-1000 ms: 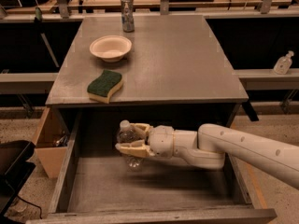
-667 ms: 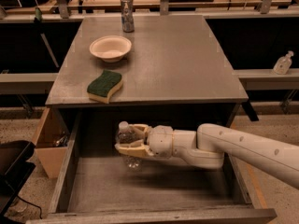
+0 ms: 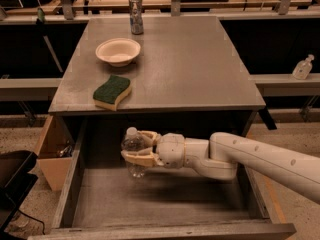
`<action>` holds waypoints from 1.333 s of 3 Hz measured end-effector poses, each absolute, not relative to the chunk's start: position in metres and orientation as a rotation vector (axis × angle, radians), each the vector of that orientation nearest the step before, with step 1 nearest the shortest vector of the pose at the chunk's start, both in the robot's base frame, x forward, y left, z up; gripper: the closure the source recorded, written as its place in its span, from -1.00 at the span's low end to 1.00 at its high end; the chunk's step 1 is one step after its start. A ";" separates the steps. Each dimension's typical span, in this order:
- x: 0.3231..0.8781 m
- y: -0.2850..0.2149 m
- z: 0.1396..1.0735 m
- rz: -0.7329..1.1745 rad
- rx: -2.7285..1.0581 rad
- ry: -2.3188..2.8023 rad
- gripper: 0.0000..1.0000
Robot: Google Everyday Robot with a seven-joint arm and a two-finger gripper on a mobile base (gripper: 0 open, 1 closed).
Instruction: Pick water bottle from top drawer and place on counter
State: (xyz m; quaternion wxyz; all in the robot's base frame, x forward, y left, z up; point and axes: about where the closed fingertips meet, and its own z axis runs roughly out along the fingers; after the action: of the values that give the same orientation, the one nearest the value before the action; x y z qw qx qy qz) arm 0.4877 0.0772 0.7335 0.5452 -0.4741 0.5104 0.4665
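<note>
The water bottle [image 3: 134, 153], clear with a white cap, stands upright inside the open top drawer [image 3: 165, 194], toward its back left. My gripper [image 3: 134, 148] reaches in from the right on a white arm, and its tan fingers [image 3: 140, 159] are closed around the bottle's body, one on the far side and one on the near side. The bottle's base is slightly above the drawer floor or just touching it; I cannot tell which. The grey counter [image 3: 200, 64] lies directly above the drawer.
On the counter stand a white bowl [image 3: 118, 51], a green and yellow sponge [image 3: 112, 91] near the front left edge, and a silver can [image 3: 135, 15] at the back. A light wooden box [image 3: 52, 151] sits left of the drawer. A pump dispenser bottle [image 3: 303, 67] stands on the right bench.
</note>
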 end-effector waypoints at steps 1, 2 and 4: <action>0.480 0.068 0.774 1.167 -1.073 1.126 1.00; 0.478 0.043 0.823 1.180 -1.009 1.112 1.00; 0.526 0.010 0.954 0.983 -1.006 1.274 1.00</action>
State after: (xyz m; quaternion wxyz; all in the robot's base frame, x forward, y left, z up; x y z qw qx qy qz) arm 0.5258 0.0099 0.9541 0.5826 -0.4310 0.5454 0.4212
